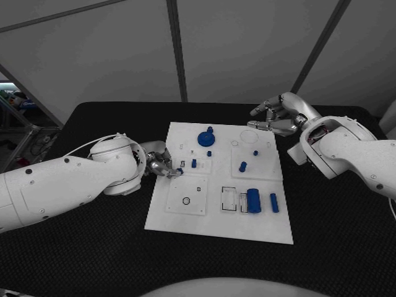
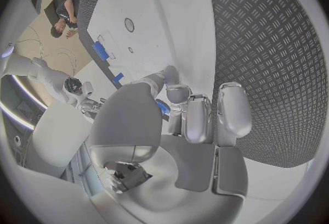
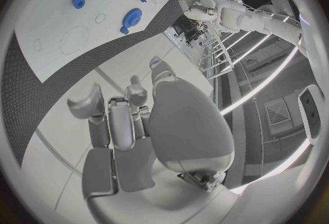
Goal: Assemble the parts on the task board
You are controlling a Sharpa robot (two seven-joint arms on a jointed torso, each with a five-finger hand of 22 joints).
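The white task board (image 1: 220, 213) lies in the middle of the black table. On it are a blue gear (image 1: 205, 138), short blue pegs (image 1: 194, 163) (image 1: 242, 166), a thick blue cylinder (image 1: 253, 200) and a thinner one (image 1: 275, 202). My left hand (image 1: 163, 166) is at the board's left edge and pinches a small blue part (image 2: 163, 107) between thumb and a finger. My right hand (image 1: 274, 117) hovers past the board's far right corner, holding nothing, its fingers (image 3: 117, 119) loosely bent and apart from the thumb. The right wrist view shows the gear (image 3: 131, 16) and a peg (image 3: 78, 2).
Square and round recesses (image 1: 187, 201) (image 1: 250, 136) are cut into the board. Black table (image 1: 341, 241) surrounds it on all sides. A metal frame (image 1: 20, 124) stands off the table's left side.
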